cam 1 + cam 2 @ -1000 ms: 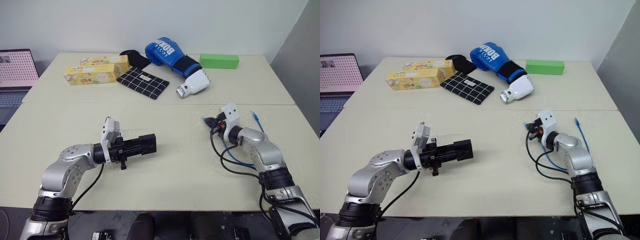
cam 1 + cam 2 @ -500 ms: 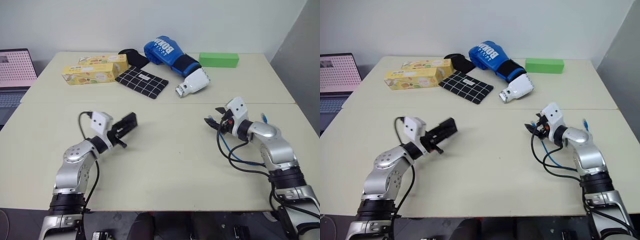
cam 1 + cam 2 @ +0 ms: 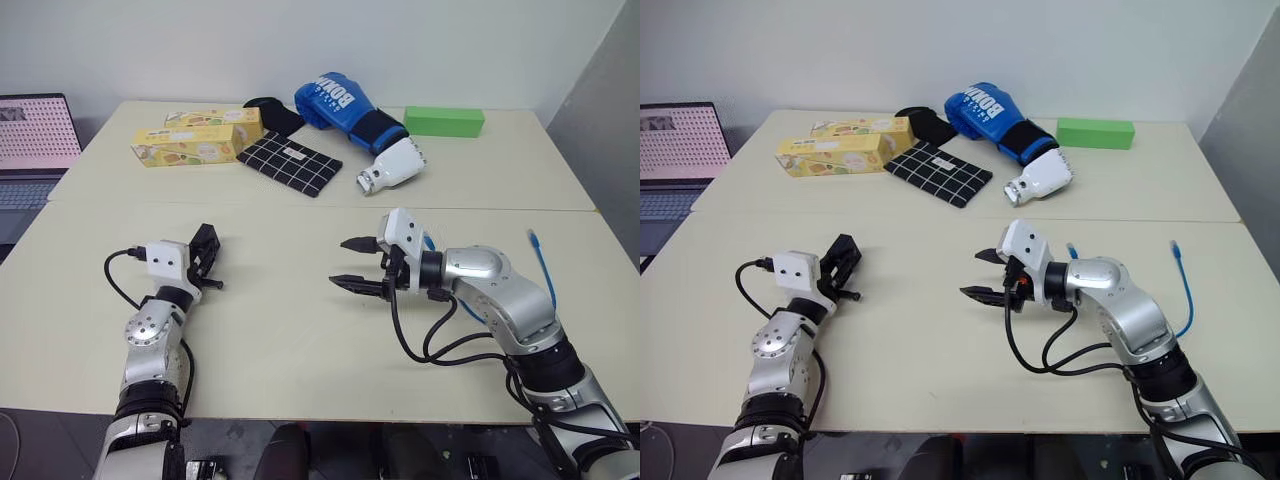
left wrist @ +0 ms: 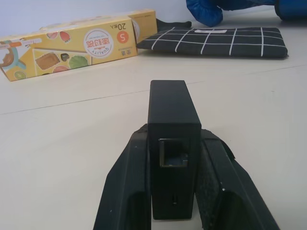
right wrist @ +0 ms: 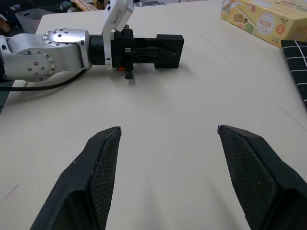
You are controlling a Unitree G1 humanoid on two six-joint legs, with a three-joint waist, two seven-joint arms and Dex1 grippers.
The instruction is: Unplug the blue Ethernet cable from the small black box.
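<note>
The small black box (image 4: 172,143) sits between the fingers of my left gripper (image 3: 203,262), which is shut on it low over the table's left side. Its port faces the left wrist camera and is empty. The box also appears in the right wrist view (image 5: 165,50), at the tip of that gripper. My right gripper (image 3: 352,263) hovers over the table's middle, pointing left toward the box, open with nothing between its fingers (image 5: 103,153). The blue Ethernet cable (image 3: 545,275) lies loose on the table at the right, behind my right arm, apart from the box.
Along the table's far side lie two yellow cartons (image 3: 195,143), a black white-gridded cloth (image 3: 290,163), a blue and white boxing glove (image 3: 355,115) and a green block (image 3: 444,121). A laptop (image 3: 35,135) stands beyond the left edge. A seam (image 3: 300,205) crosses the tabletop.
My right gripper opened and swung left to the table's middle; the cable stays on the right. My left gripper carried the box left and turned to point forward.
</note>
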